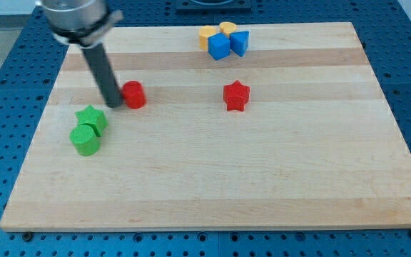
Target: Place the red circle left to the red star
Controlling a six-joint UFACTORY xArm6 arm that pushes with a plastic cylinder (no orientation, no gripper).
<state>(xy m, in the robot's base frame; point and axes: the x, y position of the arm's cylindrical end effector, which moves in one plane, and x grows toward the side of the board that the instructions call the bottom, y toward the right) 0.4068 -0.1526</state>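
Observation:
The red circle [133, 94] lies on the wooden board's left part, near the view's top. The red star [236, 96] lies about at the same height, well to the circle's right, near the board's middle. My tip [113, 104] stands on the board just left of the red circle, touching or nearly touching its left side. The dark rod rises from the tip toward the view's top left.
A green star [91, 118] and a green circle [85, 140] sit together below and left of my tip. Near the top edge sits a cluster: a yellow block [207, 36], a yellow block [227, 28], a blue cube [219, 46], a blue block [240, 43]. The wooden board [212, 178] ends on all sides.

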